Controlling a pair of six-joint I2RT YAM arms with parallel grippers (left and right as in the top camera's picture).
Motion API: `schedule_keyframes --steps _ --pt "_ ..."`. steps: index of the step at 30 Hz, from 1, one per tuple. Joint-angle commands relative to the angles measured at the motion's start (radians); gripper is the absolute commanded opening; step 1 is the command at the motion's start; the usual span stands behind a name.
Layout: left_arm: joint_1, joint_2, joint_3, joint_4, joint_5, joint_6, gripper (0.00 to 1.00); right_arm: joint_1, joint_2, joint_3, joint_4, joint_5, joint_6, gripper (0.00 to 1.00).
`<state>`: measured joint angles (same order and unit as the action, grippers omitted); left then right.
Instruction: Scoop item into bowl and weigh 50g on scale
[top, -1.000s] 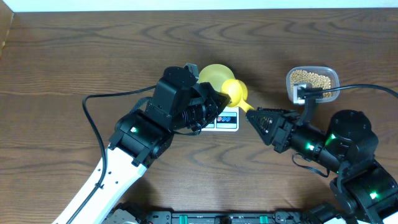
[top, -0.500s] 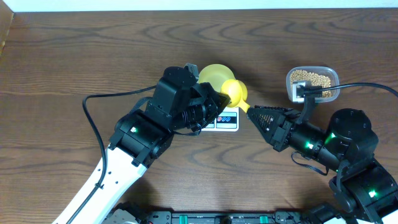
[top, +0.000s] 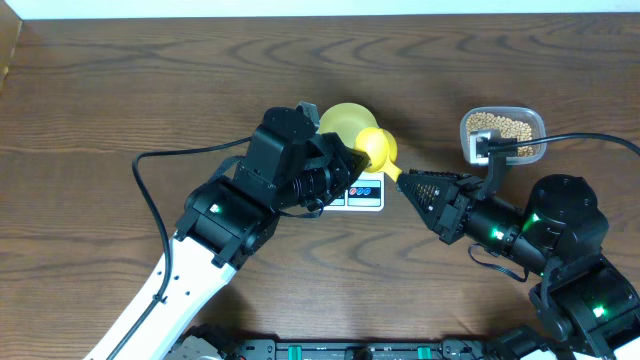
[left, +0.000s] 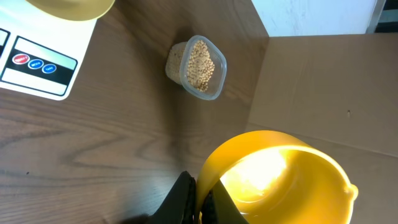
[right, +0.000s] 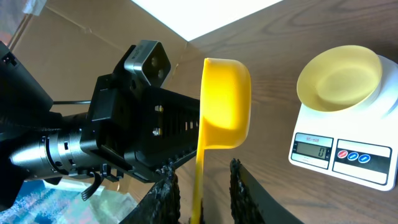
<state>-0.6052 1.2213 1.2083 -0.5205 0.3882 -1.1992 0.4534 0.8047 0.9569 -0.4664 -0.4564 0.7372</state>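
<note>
**Scoop held between the two arms beside the scale, with no beans moved yet.**

**Overhead view.** The bowl (top: 343, 120) sits on the scale (top: 365, 192) at centre frame. The beans (top: 503, 128) lie in a clear tub (top: 532, 120) at upper right, well apart from the bowl. The yellow scoop (top: 380, 147) hangs just right of the bowl, between the arms. The left gripper (top: 355, 160), on the arm from lower left, is clamped on the rim of the scoop's cup. The right gripper (top: 404, 184), on the arm from lower right, has narrow jaws on either side of the handle (top: 396, 170). Whether they actually pinch it cannot be told.

**Progress, as judged.** Done: the bowl is on the scale. The scoop and bowl are empty, and all the beans seen are in the tub. Left to do:
- settle the scoop in one gripper
- dig beans from the tub
- tip them into the bowl
- trim to the target weight

**Views compared.**
- **Right wrist view only:** The bowl (right: 339, 78) is bare inside at upper right. The display (right: 310, 149) seems to read zero, though the digits are small. The handle (right: 198, 180) runs down between the fingers (right: 168, 190) with a visible gap on each side.
- **Left wrist view only:** The cup (left: 280, 177) is empty at lower right and pinched at its rim. The beans (left: 200, 62) fill the tub at upper centre.
- **Overhead view only:** It gives the whole layout and both arms at once.
</note>
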Motion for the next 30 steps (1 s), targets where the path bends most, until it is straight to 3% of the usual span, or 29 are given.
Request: schedule_keyframes --steps 1,6,30 --pt "-0.002 -0.005 0.0 -0.003 -0.031 0.042 0.07 -0.008 -0.002 0.018 0.003 0.002 -0.033 0.24" --pt "-0.002 -0.005 0.0 -0.001 -0.042 0.064 0.07 -0.008 -0.002 0.018 0.001 -0.03 -0.036 0.18" --pt "0.0 -0.005 0.0 0.002 -0.108 0.128 0.07 -0.008 -0.002 0.018 -0.043 -0.024 -0.036 0.16"
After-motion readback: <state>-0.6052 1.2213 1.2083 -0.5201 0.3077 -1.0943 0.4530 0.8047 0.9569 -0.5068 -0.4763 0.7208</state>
